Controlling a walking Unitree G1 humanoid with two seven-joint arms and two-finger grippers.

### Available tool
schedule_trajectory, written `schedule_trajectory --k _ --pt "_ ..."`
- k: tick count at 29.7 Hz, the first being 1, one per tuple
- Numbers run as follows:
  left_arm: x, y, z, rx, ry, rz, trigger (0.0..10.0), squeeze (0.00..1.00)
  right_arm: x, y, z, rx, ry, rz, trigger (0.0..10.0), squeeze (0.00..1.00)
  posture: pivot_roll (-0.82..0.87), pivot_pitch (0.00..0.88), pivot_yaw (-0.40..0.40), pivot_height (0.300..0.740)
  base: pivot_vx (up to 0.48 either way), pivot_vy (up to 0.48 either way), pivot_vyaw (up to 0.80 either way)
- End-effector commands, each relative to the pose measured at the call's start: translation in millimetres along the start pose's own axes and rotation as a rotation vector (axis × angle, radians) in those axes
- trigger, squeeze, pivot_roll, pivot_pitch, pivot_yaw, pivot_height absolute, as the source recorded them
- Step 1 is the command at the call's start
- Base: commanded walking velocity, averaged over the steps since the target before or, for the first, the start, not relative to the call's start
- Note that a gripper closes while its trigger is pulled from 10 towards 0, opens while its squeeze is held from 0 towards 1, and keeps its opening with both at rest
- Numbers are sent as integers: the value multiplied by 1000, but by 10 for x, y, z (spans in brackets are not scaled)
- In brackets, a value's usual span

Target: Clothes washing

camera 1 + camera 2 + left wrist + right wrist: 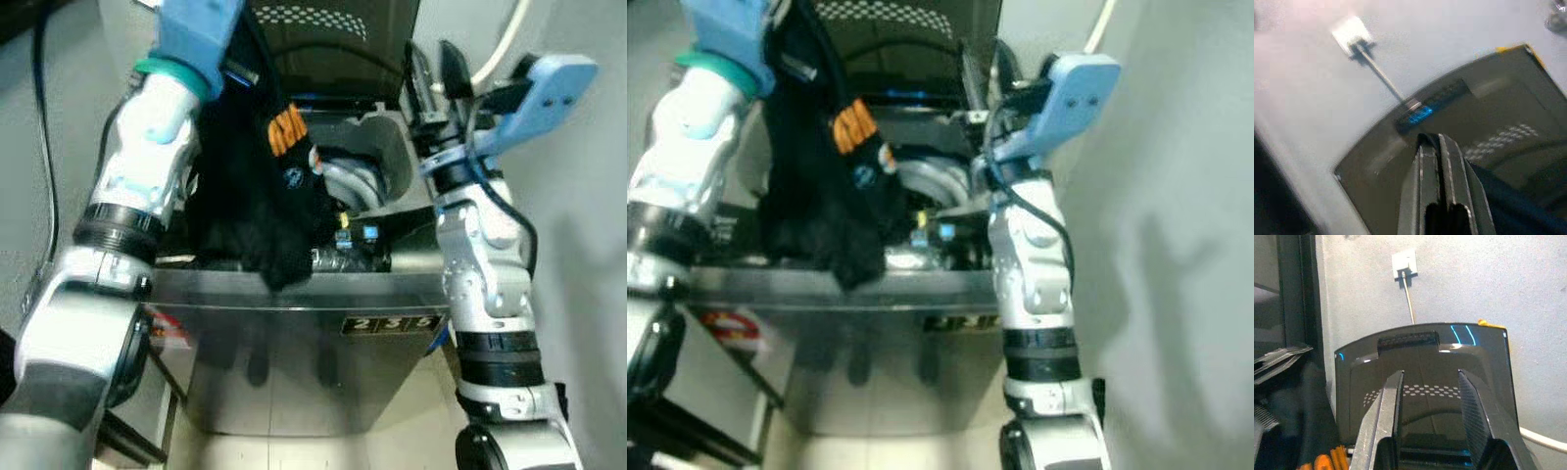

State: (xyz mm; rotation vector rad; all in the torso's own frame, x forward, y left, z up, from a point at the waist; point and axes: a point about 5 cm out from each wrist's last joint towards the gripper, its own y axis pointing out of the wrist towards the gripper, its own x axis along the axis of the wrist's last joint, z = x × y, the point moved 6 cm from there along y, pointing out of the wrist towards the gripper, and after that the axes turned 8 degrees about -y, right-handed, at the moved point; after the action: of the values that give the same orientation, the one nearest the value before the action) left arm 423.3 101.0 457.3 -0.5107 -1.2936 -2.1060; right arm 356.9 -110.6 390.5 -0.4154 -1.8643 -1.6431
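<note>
- Upper left of frame: left tool (1442,161), clenched on black garment (260,186), hangs it lengthwise above washer drum (358,181), lower right.
- Upper right: right tool (1430,406), released, farther away.

Garment (257,186): black fabric with an orange striped band and a small blue-white mark. Washing machine (294,343): grey metallic front panel carrying white digits on a dark strip. Lid (1422,377): dark, near black, with a pattern of white dots and thin blue lines. Drum (355,181): silver-grey. Arms: silver, with light blue wrist housings. Fingers (1474,421): black. Wall (1459,279): pale grey. Socket (1404,263): white.
</note>
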Motion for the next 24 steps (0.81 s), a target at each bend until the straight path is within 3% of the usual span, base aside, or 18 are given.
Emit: schedule_trajectory --k 1,2,3,5,6,7,8,9,11,13,15,18,20,21,24 --pt "-473 -92 -268 -122 -135 228 10000 0 -36 -96 -25 -12 -18 27 10000 0 -81 185 57 740 0 0 0" --pt "-750 -213 -390 -156 -262 357 10000 0 -66 -145 -50 -21 -24 41 10000 0 -87 192 65 740 0 0 0" --pt "-750 -213 -390 -156 -262 357 10000 0 -66 -145 -50 -21 -24 41 10000 0 -87 192 65 740 0 0 0" --pt "-1054 -412 -565 -201 -415 493 10000 0 -101 -206 -89 -34 -35 57 10000 0 -99 202 68 740 0 0 0" --pt "-1054 -412 -565 -201 -415 493 10000 0 -101 -206 -89 -34 -35 57 10000 0 -99 202 68 740 0 0 0" --pt "-1140 -579 -789 -315 -521 522 10000 420 -137 -286 -159 -55 -50 81 10000 0 -92 206 68 740 0 0 0" --pt "-1140 -579 -789 -315 -521 522 10000 420 -137 -286 -159 -55 -50 81 10000 0 -92 206 68 740 0 0 0" --pt "-1136 -615 -845 -350 -538 512 10000 1000 -145 -309 -179 -62 -55 88 10000 0 -92 206 68 740 0 0 0" --pt "-1085 -628 -872 -376 -566 482 10000 1000 -156 -327 -198 -68 -55 95 10000 0 -86 203 67 740 0 0 0" --pt "-826 -586 -795 -379 -625 350 10000 1000 -184 -337 -210 -75 -42 106 10000 0 -65 190 61 740 0 0 0" --pt "-793 -578 -777 -375 -628 333 10000 1000 -187 -337 -208 -75 -39 108 10000 0 -65 190 61 740 0 0 0" --pt "-384 -659 -759 -451 -670 191 10000 1000 -218 -309 -154 -61 -22 110 10000 0 -40 169 57 740 0 0 0" --pt "-325 -685 -765 -469 -682 176 10000 1000 -223 -306 -146 -59 -20 111 10000 0 -40 169 57 740 0 0 0" --pt "-266 -724 -754 -473 -695 159 10000 0 -232 -305 -136 -56 -15 112 10000 0 -26 156 52 740 0 0 0" --pt "-159 -820 -742 -485 -678 120 10000 0 -250 -308 -120 -52 -6 116 10000 0 -15 144 51 740 0 0 0"
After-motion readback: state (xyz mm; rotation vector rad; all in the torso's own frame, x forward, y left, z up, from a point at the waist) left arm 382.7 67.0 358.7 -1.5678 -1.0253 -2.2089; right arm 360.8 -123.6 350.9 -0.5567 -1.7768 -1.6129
